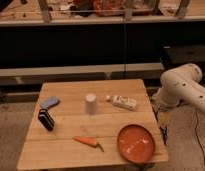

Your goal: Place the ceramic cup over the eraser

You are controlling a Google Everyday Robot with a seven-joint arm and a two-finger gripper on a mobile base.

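The ceramic cup (91, 104), small, plain and white, stands near the middle of the wooden table (66, 152). The eraser (46, 120), a dark oblong block, lies near the table's left edge, well left of the cup and a little nearer the front. My white arm (182, 85) curves in from the right. My gripper (163, 118) hangs beside the table's right edge, far from the cup and the eraser, open with nothing in it.
A white labelled bottle (123, 102) lies on its side just right of the cup. An orange plate (136, 144) sits at the front right corner, a carrot (88, 142) at the front middle. A blue-grey pad (49, 103) lies behind the eraser. Dark shelving runs along the back.
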